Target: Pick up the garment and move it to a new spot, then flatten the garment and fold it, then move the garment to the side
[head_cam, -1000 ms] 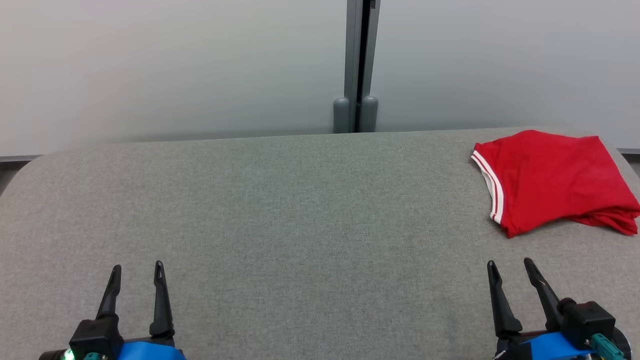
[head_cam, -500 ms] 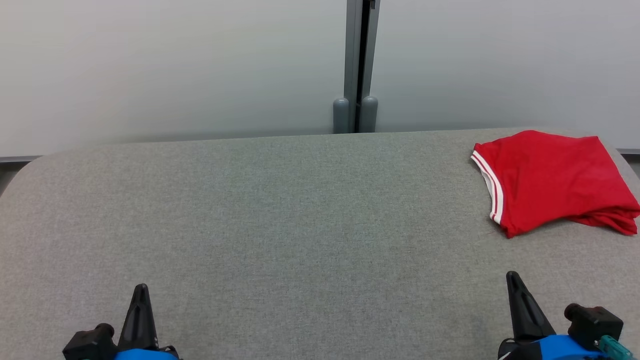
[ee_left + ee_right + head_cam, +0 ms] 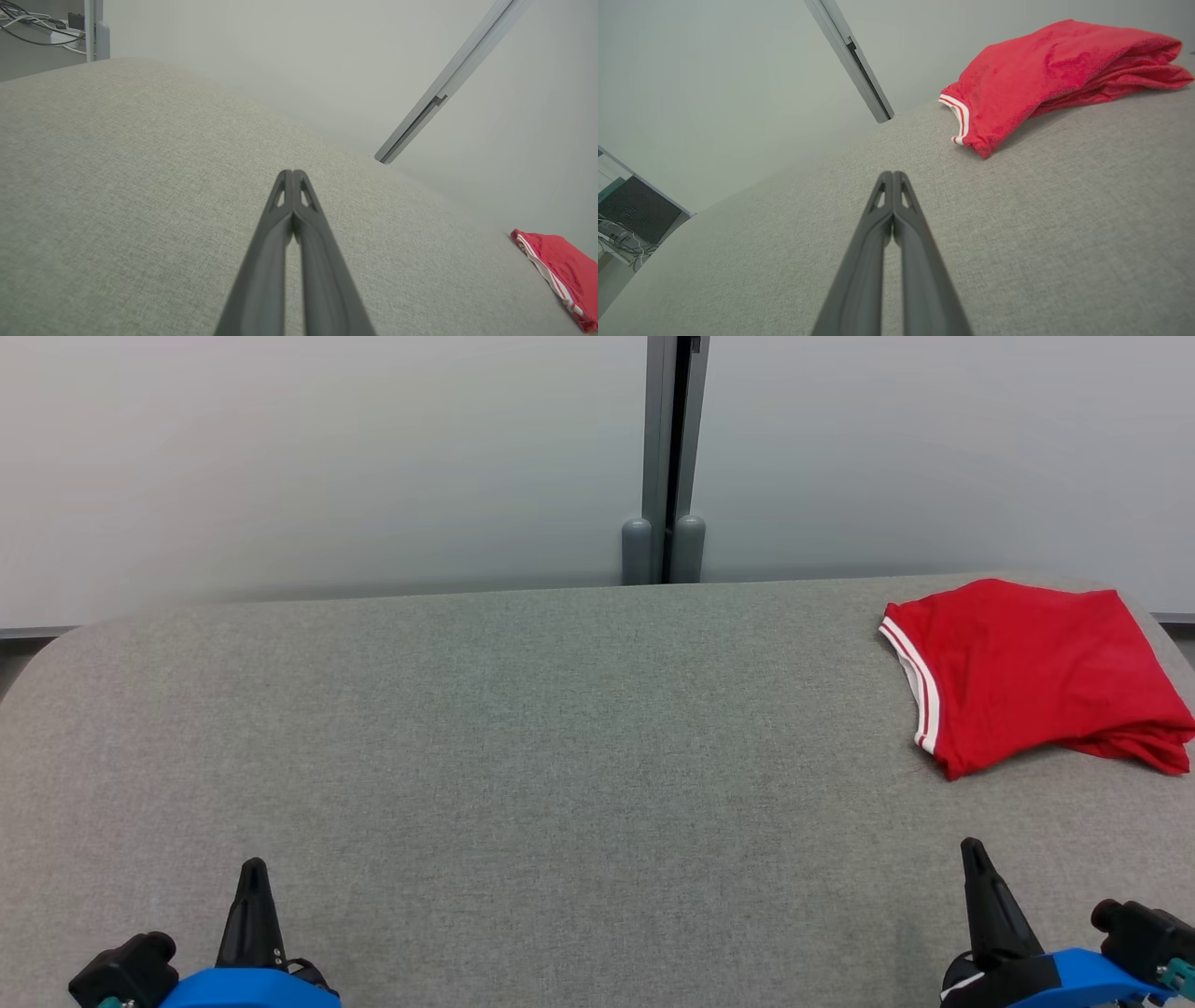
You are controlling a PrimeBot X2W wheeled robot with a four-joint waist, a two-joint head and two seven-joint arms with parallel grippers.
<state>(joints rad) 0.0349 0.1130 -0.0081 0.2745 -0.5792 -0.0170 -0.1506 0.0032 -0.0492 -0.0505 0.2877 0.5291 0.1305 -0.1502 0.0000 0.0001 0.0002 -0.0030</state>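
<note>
Left fingers are seen at the lower left of the head view, closed into a single dark point with nothing held between them. In the left wrist view they are shown pressed together toward their ends, the tips meeting above bare grey fabric. Right fingers are seen at the lower right of the head view, likewise closed and empty. In the right wrist view the two tips are shown touching each other.

Both pairs are held over the near part of the table, which is covered in grey woven cloth and rounded at its corners.

The garment — red, with a white-striped trim along the edge turned toward the table's middle — is laid in a loosely folded heap at the far right of the table, close to the far edge. It is placed ahead of the right fingers and well apart from them, with a stretch of bare cloth between. In the right wrist view it is found up and to the right of the tips. From the left fingers it is separated by most of the table's width — in the left wrist view only its striped end is caught, at the lower right edge.

A grey post is set between the pale wall panels behind the table.
</note>
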